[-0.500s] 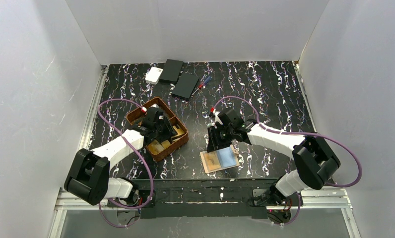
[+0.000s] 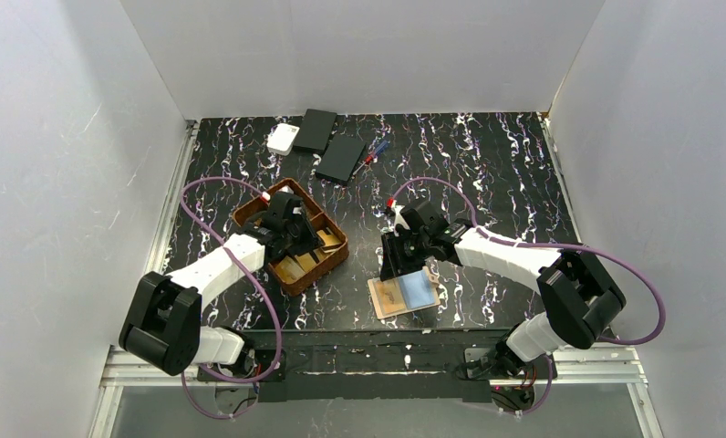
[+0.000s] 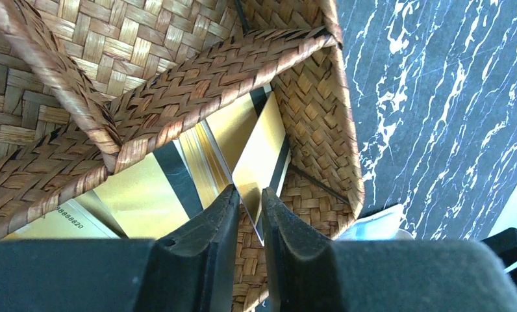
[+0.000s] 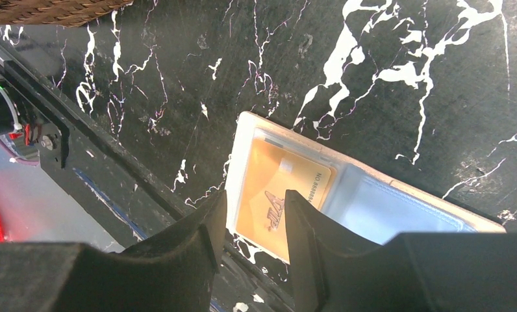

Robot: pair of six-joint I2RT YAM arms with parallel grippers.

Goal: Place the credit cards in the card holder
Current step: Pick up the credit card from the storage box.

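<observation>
Several gold credit cards (image 3: 139, 201) lie in one compartment of a brown woven tray (image 3: 243, 58). One gold card (image 3: 259, 156) stands tilted there, its corner between the fingertips of my left gripper (image 3: 251, 198). The jaws are narrow around it, with small gaps still showing. From above, the left gripper (image 2: 297, 239) reaches into the tray (image 2: 334, 259). The tan card holder (image 2: 403, 294) lies open near the table's front edge. A gold card (image 4: 288, 195) sits in its left clear pocket. My right gripper (image 4: 252, 201) hovers open just above that pocket, holding nothing.
A white box (image 2: 283, 139), two flat black boxes (image 2: 316, 130) (image 2: 341, 158) and some pens (image 2: 375, 151) lie at the back of the table. The metal front rail (image 4: 80, 149) runs close beside the card holder. White walls enclose the table.
My left gripper's jaws have narrowed around the tilted gold card in the tray. The right arm and the card holder have not moved.
</observation>
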